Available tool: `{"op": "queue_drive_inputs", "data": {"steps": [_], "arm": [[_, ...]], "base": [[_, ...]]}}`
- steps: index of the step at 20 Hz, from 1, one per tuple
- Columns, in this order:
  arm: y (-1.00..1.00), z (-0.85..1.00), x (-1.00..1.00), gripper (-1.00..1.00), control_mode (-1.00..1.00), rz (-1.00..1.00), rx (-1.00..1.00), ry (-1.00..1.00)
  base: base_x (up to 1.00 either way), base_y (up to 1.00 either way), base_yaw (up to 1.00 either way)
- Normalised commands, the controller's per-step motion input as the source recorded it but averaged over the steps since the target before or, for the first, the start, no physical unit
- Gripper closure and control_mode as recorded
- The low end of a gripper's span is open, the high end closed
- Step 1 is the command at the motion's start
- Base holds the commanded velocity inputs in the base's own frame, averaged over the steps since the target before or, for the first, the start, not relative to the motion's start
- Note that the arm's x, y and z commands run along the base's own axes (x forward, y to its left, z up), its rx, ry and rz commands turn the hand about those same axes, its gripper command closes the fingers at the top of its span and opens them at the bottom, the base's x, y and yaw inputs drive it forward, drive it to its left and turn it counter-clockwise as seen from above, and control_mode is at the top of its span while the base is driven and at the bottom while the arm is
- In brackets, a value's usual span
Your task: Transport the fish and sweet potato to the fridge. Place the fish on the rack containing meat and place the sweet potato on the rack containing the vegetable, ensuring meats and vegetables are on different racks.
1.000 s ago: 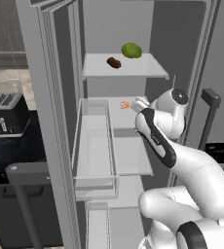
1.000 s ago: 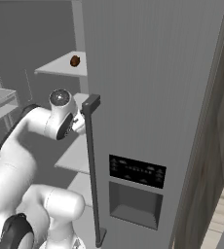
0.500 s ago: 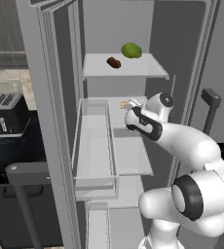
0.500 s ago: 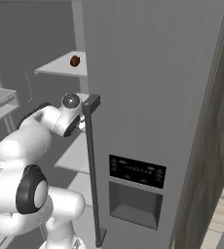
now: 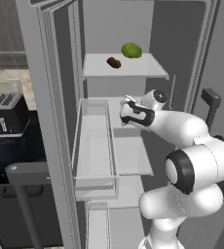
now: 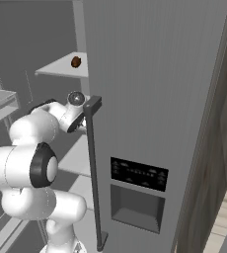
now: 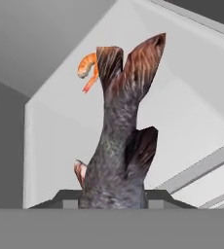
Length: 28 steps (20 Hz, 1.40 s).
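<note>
Over the middle fridge (image 5: pixel 46 97) shelf my gripper (image 5: pixel 126 108) clamps the fish (image 7: pixel 119 141), which could land on or against the meat (image 7: pixel 87 68) if I let go now.

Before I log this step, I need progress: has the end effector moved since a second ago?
Yes. In the left base view the end effector has swung left, deeper into the fridge over the middle shelf, below the sweet potato.
</note>
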Motion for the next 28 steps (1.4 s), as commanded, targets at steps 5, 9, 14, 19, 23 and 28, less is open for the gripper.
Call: {"op": "queue_drive_inputs", "data": {"steps": [5,9,14,19,23,28], "arm": [[0.0,-0.21,0.25,1.0,-1.0,0.0,0.0,0.0],[0.0,-0.54,0.14,1.0,-1.0,0.0,0.0,0.0],[0.0,-0.48,0.16,1.0,-1.0,0.0,0.0,0.01],[0.0,-0.22,0.27,1.0,-1.0,0.0,0.0,0.0],[0.0,-0.17,0.46,1.0,-1.0,-0.01,0.0,0.0],[0.0,-0.35,0.4,1.0,-1.0,-0.01,0.0,0.0]], "base": [[0.0,0.0,0.0],[0.0,0.0,0.0],[0.0,0.0,0.0],[0.0,0.0,0.0],[0.0,0.0,0.0],[0.0,0.0,0.0]]}}
